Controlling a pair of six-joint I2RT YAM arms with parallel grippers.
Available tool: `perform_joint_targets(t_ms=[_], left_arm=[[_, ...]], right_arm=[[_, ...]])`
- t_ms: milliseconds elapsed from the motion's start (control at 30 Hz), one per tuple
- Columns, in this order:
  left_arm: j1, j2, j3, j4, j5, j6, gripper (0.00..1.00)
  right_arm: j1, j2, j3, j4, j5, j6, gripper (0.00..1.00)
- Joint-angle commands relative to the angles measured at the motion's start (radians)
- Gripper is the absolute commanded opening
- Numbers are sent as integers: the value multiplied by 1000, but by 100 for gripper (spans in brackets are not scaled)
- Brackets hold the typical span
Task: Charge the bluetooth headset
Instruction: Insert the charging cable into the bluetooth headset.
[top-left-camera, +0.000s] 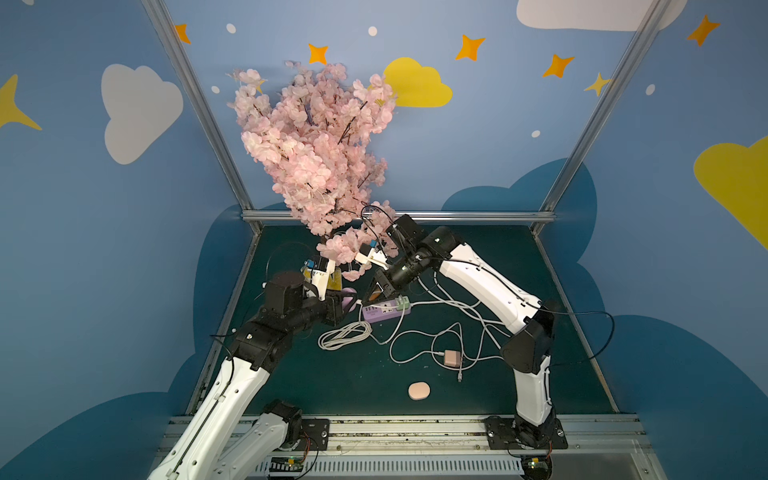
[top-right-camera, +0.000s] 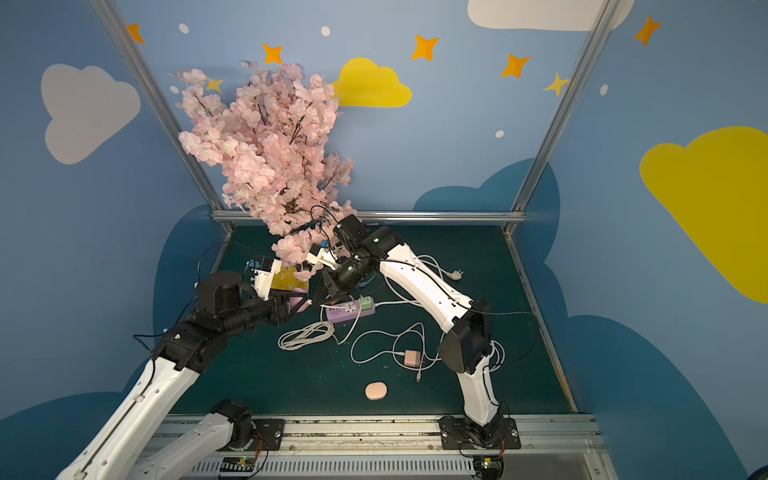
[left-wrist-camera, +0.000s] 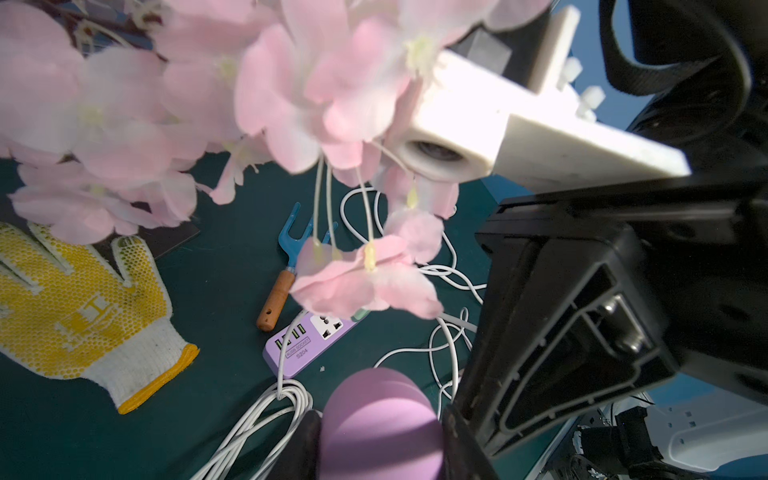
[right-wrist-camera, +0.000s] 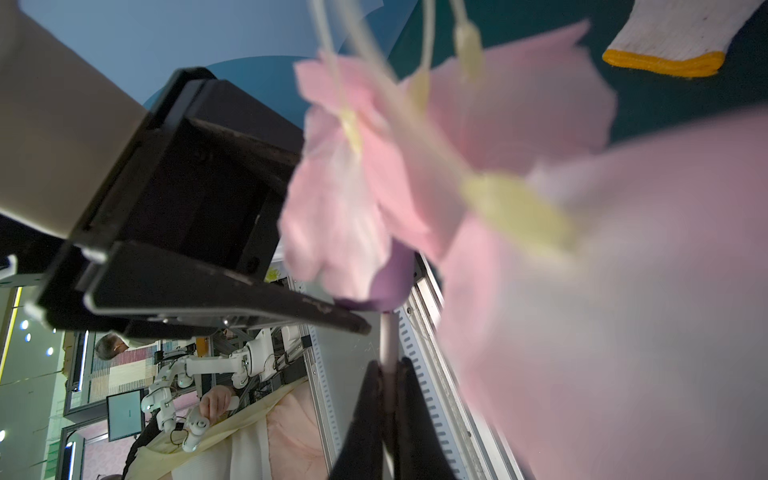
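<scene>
The left arm (top-left-camera: 232, 392) and right arm (top-left-camera: 486, 284) share a look — glossy white shells between matte black joint housings. Thin black cables (top-left-camera: 612, 329) loop off them. Each black base plate (top-left-camera: 498, 429) is screwed onto the silver rail (top-left-camera: 407, 428); white camera brackets (left-wrist-camera: 478, 120) sit farthest from that rail.

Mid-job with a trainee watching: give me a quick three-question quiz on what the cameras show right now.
1. True or false: the left tool holds the purple headset case.
2. The right tool is: A. wide open and empty; B. shut on a thin pale cable end; C. out of every view.
3. Fill in: beside the blue garden fork lies a yellow-dotted ____.

Key: 1 true; 2 B; 3 glove.
</scene>
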Motion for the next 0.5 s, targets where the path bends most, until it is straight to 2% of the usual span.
perform_joint_targets(t_ms=[0, 133, 300, 467], left_arm=[[-75, -5, 33, 6, 283, -23, 3], [-77, -11, 16, 75, 276, -77, 3], [-78, -15, 10, 126, 260, -124, 3], [-83, -14, 27, 141, 271, -145, 3]], right_arm=[[15, 15, 29, 184, 10, -33, 0], [24, -54, -81, 299, 75, 7, 0], [35, -184, -344, 613, 171, 147, 0], [41, -218, -473, 797, 218, 223, 0]])
